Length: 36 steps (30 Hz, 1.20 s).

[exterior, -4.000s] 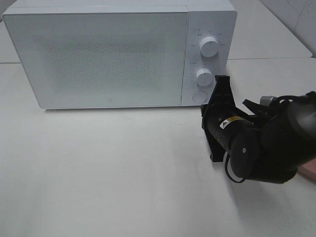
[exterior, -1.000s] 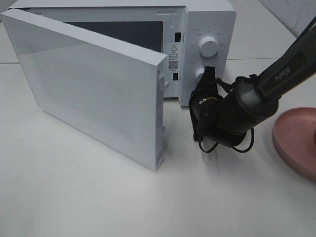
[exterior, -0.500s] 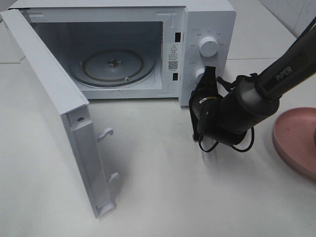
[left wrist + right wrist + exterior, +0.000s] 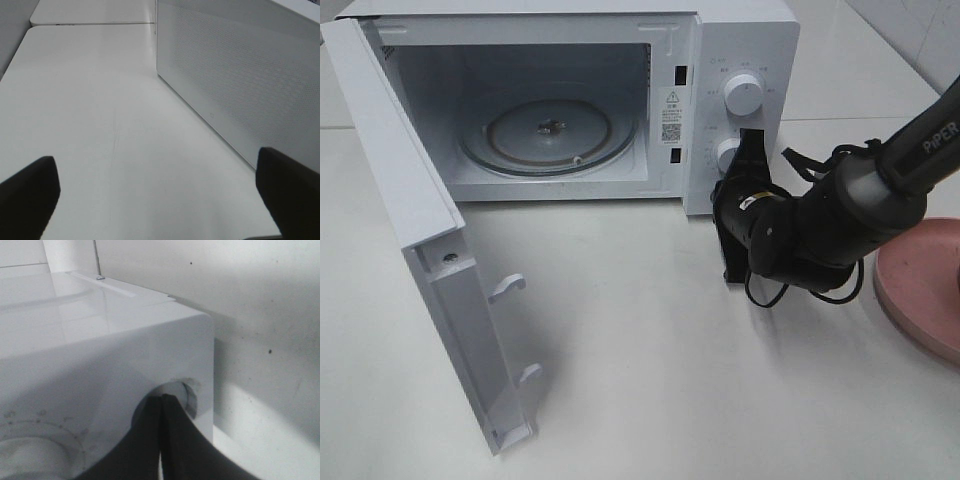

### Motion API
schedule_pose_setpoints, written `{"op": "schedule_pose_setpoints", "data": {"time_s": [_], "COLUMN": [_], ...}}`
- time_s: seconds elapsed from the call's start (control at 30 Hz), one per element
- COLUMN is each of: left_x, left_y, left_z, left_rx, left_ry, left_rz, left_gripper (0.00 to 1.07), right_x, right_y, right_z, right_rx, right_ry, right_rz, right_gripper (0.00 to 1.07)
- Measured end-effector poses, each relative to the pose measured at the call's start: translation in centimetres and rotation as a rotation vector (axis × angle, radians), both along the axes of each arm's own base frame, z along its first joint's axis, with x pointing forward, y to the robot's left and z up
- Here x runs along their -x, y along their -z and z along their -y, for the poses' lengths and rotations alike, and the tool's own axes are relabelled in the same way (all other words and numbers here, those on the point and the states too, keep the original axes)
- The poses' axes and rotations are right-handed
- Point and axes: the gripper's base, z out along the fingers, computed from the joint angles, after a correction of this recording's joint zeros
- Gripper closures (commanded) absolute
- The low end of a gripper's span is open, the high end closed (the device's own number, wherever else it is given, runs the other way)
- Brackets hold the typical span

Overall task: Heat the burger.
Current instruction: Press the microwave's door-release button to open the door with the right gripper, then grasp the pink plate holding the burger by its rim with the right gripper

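Shut tight, the right claw (image 4: 720,200) seen from the high camera has its tips against the lower corner of the microwave's (image 4: 740,40) control panel, just under the lower knob (image 4: 728,155); an upper knob (image 4: 744,93) sits above that. Its dark arm reaches in from the right. The door (image 4: 410,190) stands wide open on the left, hinged out over the white table (image 4: 650,380), and the glass turntable (image 4: 545,135) lies bare inside the cavity. A pink plate (image 4: 920,290) shows at the right edge, partly cut off.

From the left wrist, the left claw (image 4: 156,172) is spread wide, one dark finger at each side, above the table (image 4: 90,110), with the speckled outer face of the door (image 4: 240,85) just ahead.

From the right wrist, the right claw (image 4: 162,405) has its two fingers pressed together, holding nothing, the tips at a round recess (image 4: 189,392) in the microwave's (image 4: 100,340) front corner.

Where the burger is, I cannot tell from any view.
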Motion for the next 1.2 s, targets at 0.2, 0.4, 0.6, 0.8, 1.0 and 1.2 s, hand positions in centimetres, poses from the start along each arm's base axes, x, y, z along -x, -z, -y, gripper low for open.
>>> {"op": "schedule_pose_setpoints", "data": {"time_s": [0.2,0.4,0.6,0.8,1.0,1.2], "left_x": [0.0,0.0,0.0,0.0,0.0,0.0], "left_y": [0.0,0.0,0.0,0.0,0.0,0.0], "left_z": [0.0,0.0,0.0,0.0,0.0,0.0], "left_rx": [0.0,0.0,0.0,0.0,0.0,0.0], "left_ry": [0.0,0.0,0.0,0.0,0.0,0.0], "left_rz": [0.0,0.0,0.0,0.0,0.0,0.0], "left_gripper": [0.07,0.07,0.07,0.07,0.07,0.07], "right_x": [0.9,2.7,4.3,5.8,7.8,9.3], "right_y": [-0.6,-0.8,-1.9,-3.5,-5.1,-6.5], "right_z": [0.3,1.1,1.5,1.7,1.8,1.8], "right_rx": [0.007,0.031,0.051,0.078,0.179,0.358], "right_ry": [-0.033,-0.06,-0.127,-0.219,-0.382,-0.603], "right_rz": [-0.021,-0.079,-0.118,-0.134,-0.213,-0.265], "right_gripper": [1.07,1.07,1.07,1.07,1.07,1.06]}}
